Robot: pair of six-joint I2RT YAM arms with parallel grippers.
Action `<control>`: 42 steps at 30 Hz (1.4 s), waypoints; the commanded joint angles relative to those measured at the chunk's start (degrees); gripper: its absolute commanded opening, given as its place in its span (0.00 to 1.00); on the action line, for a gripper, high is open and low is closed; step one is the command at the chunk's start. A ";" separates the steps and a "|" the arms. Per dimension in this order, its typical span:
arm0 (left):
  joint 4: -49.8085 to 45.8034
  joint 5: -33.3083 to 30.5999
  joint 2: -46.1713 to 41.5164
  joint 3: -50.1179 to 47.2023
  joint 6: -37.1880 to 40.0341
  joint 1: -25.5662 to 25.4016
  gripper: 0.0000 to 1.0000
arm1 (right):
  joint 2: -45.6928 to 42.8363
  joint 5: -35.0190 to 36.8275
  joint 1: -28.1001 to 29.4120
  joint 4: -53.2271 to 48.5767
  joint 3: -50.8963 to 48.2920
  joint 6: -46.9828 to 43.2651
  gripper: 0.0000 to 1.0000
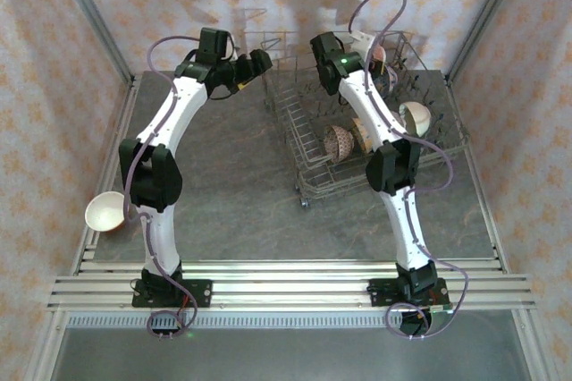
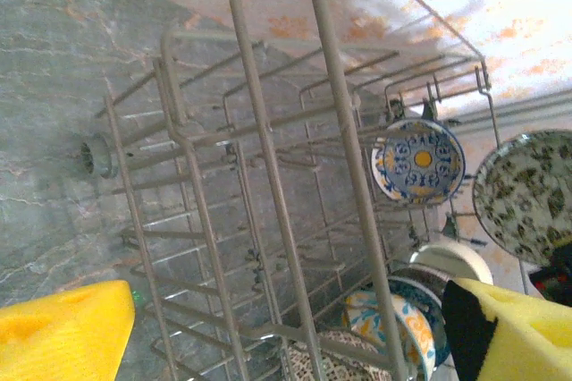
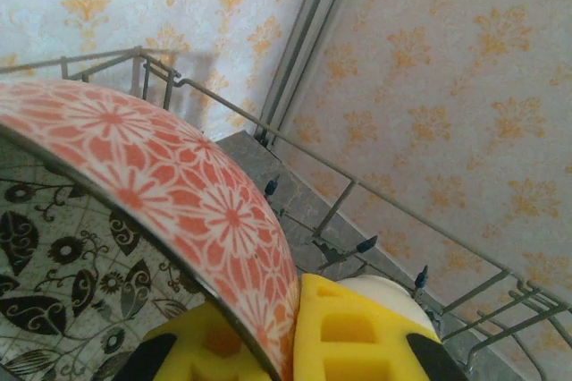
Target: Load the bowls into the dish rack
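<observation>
Yellow fingers (image 2: 63,332) of the left hand (image 2: 286,341) stand spread wide, grasping nothing, facing the dish rack (image 2: 268,175). At the desk's (image 1: 232,184) far left edge sits a cream bowl (image 1: 105,211). Rightward, several bowls (image 1: 338,142) stand in the rack. The right hand (image 3: 281,350) is clenched on an orange-patterned bowl (image 3: 179,184), held by its rim above the rack's far end.

The dish rack (image 1: 302,156) is occupying the tabletop's (image 1: 232,184) right half. Its left rows of tines are standing open, while bowls (image 2: 417,160) are crowding its right side. The right arm (image 1: 380,117), holding an orange-patterned bowl (image 3: 179,193), is stretching across it. Left of the rack, bare tabletop is offering passage.
</observation>
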 commanded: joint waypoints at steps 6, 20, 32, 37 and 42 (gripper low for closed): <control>2.31 4.46 -0.98 -3.89 3.39 -0.23 0.87 | 4.15 6.47 -0.76 2.18 5.28 -0.07 0.00; 1.79 4.74 -3.40 -7.19 3.77 -0.20 0.86 | 8.62 7.75 -1.07 5.83 5.12 -2.02 0.00; -0.06 2.84 -6.33 -9.30 3.64 -0.33 0.85 | 12.05 4.17 -1.01 9.68 5.61 -3.81 0.00; -1.72 0.53 -7.39 -9.62 3.50 -0.59 0.85 | 13.23 1.62 -0.86 8.07 5.55 -4.09 0.07; -2.34 -1.97 -10.53 -11.66 2.59 -0.75 0.85 | 13.42 -0.92 -0.93 7.68 5.54 -4.35 0.37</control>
